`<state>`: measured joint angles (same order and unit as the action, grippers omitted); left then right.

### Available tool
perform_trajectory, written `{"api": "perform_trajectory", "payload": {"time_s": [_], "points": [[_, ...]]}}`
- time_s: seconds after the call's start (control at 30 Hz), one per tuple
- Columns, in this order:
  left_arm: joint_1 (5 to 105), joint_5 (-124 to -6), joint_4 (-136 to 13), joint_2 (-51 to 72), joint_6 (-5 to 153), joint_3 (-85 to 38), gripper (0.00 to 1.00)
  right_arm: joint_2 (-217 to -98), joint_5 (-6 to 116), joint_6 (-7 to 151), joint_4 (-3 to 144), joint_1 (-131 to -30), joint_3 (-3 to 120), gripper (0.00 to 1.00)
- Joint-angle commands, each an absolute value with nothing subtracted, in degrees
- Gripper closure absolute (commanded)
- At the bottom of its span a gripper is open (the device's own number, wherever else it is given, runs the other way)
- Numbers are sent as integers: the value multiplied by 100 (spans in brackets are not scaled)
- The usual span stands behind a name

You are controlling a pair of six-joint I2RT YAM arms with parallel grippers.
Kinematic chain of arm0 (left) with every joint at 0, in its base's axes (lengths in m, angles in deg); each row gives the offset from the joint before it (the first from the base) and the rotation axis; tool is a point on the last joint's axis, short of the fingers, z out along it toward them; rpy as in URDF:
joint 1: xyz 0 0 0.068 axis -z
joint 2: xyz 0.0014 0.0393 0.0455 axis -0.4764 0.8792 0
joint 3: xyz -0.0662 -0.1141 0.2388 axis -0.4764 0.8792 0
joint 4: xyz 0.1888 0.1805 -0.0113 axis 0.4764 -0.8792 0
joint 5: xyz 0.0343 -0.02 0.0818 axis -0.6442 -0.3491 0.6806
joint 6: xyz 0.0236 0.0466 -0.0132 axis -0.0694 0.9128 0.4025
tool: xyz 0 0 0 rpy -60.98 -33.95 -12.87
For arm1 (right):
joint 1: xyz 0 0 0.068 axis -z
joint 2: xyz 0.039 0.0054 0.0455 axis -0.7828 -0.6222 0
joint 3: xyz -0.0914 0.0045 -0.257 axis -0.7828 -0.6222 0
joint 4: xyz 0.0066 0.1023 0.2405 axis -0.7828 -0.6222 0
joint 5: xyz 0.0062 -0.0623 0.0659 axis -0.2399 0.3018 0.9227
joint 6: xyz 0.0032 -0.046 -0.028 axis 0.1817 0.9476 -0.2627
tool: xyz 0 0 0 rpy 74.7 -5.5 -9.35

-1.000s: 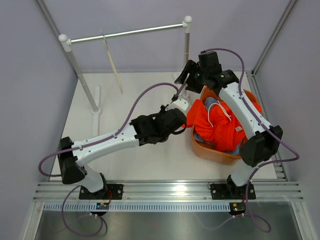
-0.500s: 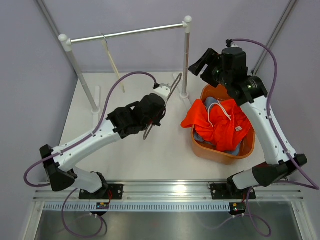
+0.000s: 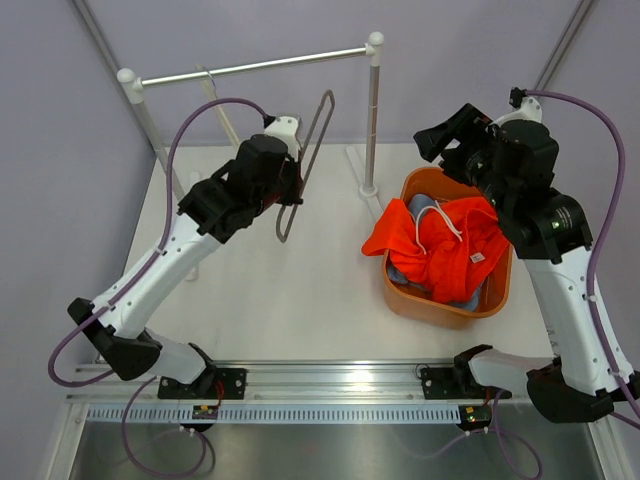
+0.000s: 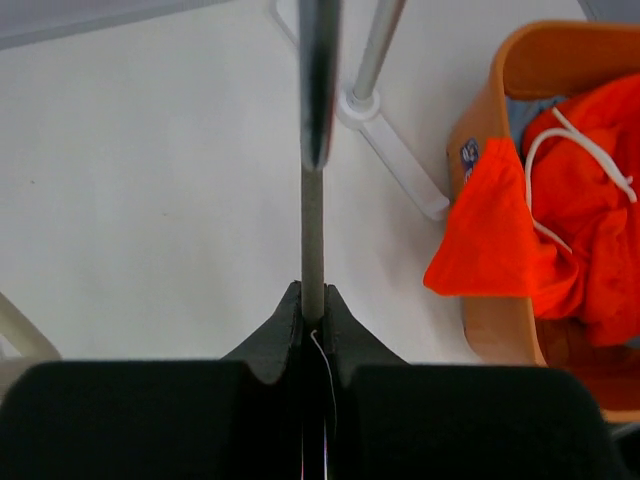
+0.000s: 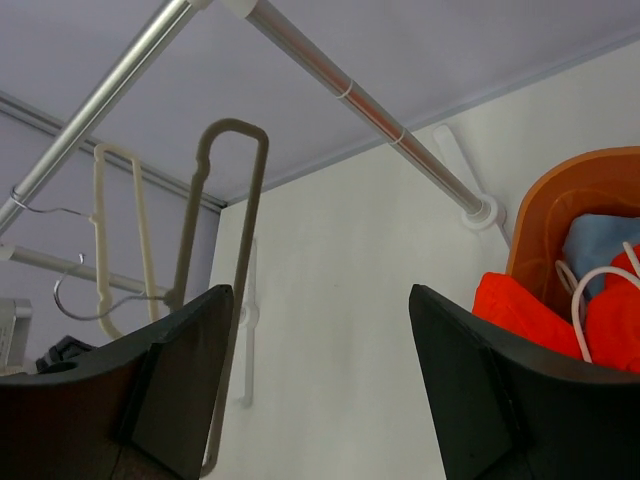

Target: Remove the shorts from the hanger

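The bright orange shorts (image 3: 445, 250) with a white drawstring lie heaped in an orange basket (image 3: 440, 305), one leg draped over its left rim. The light blue shorts (image 3: 424, 206) show beneath them. My left gripper (image 3: 288, 170) is shut on an empty grey hanger (image 3: 310, 140), held upright just below the rail; in the left wrist view the hanger bar (image 4: 312, 220) runs up from between the fingers. My right gripper (image 3: 447, 133) is open and empty, raised above the basket's far rim. The right wrist view shows the hanger (image 5: 225, 230), the orange shorts (image 5: 510, 305) and the blue shorts (image 5: 600, 245).
A metal clothes rail (image 3: 255, 67) on two white posts spans the back. A cream hanger (image 3: 215, 100) hangs on it near the left end. The right post's base (image 3: 368, 187) stands between the hanger and the basket. Lavender-grey walls close in on both sides.
My left arm has lifted the bare hanger up and to the left, from beside the basket to just under the rail. My right arm has risen and swung right.
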<state>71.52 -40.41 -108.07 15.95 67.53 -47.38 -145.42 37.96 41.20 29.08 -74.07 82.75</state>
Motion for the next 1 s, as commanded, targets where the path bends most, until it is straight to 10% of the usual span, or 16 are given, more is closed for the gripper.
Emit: {"api": "perform_trajectory", "payload": {"time_s": [0.0,0.97], "points": [[6897,-4052,-10649,1891,6672,-5465,100,-14323,3623,4284,2847,-7376,8127,20],[5939,-3681,-10255,3948,6804,-7813,100,-13681,3948,4504,2979,-7376,7275,20]]}}
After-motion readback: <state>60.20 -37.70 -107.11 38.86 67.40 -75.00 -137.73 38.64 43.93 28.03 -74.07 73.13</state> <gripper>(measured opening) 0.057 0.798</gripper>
